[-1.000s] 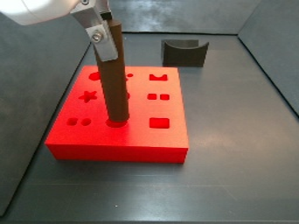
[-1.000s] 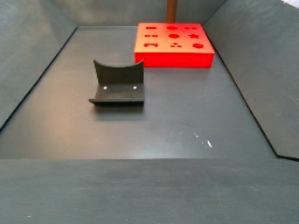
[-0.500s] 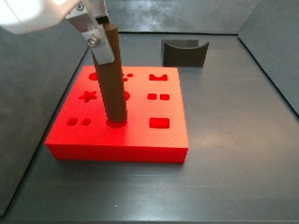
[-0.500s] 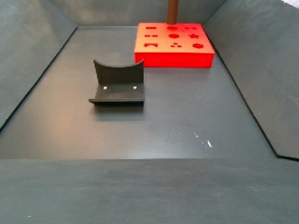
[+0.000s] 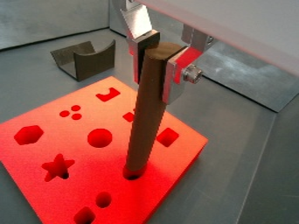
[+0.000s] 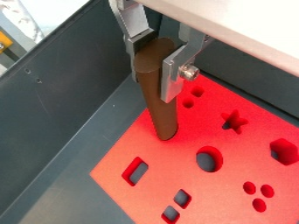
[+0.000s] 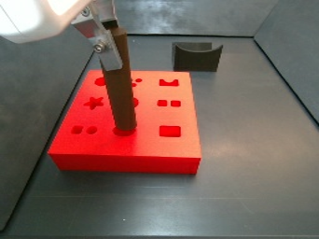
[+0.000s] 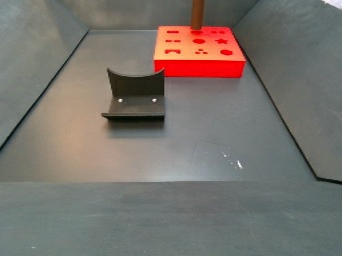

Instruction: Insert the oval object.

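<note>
The oval object, a long brown peg, is held with its lower end just above a hole of the red block and leans slightly. It also shows in a wrist view and in both side views. My gripper straddles the peg's top. One finger lies against the peg on each side, and the jaws are shut on it. The gripper sits high over the block's edge. A side view shows one finger beside the peg's top.
The red block has several other shaped holes: star, hexagon, round, square. The dark fixture stands on the floor behind the block and shows in other views. Grey walls enclose the floor.
The hand has come down a little and the peg has come down with it. More of the peg's top now shows.
</note>
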Robot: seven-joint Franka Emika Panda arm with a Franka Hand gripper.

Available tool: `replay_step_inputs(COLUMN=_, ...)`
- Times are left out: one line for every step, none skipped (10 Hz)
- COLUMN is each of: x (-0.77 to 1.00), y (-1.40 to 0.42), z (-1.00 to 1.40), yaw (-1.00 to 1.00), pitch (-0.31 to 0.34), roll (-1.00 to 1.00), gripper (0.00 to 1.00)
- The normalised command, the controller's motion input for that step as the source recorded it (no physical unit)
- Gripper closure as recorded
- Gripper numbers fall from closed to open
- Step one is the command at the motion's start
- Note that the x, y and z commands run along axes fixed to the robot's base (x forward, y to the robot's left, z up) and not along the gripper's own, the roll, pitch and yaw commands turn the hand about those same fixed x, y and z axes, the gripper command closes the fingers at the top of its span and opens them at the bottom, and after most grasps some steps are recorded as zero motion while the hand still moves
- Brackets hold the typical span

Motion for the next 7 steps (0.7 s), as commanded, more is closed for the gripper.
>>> replay_step_inputs(x=0.19, y=-0.01, z=-0.27, yaw=-0.05, pitch=-0.037, roll=0.01, gripper=1.00)
replay_step_inputs(x=0.15, y=-0.03, z=-0.33, yaw=-0.05, pitch=-0.023, roll=0.05, gripper=1.00)
replay_step_inputs(x=0.04, y=-0.02, z=-0.40, yaw=-0.02, pitch=0.000, roll=0.09, gripper=1.00)
replay_step_inputs(x=-0.15, y=-0.01, z=-0.23, yaw=-0.07, pitch=-0.019, roll=0.04, gripper=1.00)
replay_step_inputs(x=-0.33, y=0.00, z=-0.09, yaw=-0.06, pitch=-0.120, roll=-0.02, gripper=1.00)
replay_step_inputs(x=-0.45, y=0.15, z=-0.15, yaw=-0.09, pitch=-0.154, roll=-0.11, gripper=1.00)
replay_step_inputs(x=-0.39, y=0.04, z=-0.14, yaw=-0.01, pitch=-0.107, roll=-0.08, gripper=1.00)
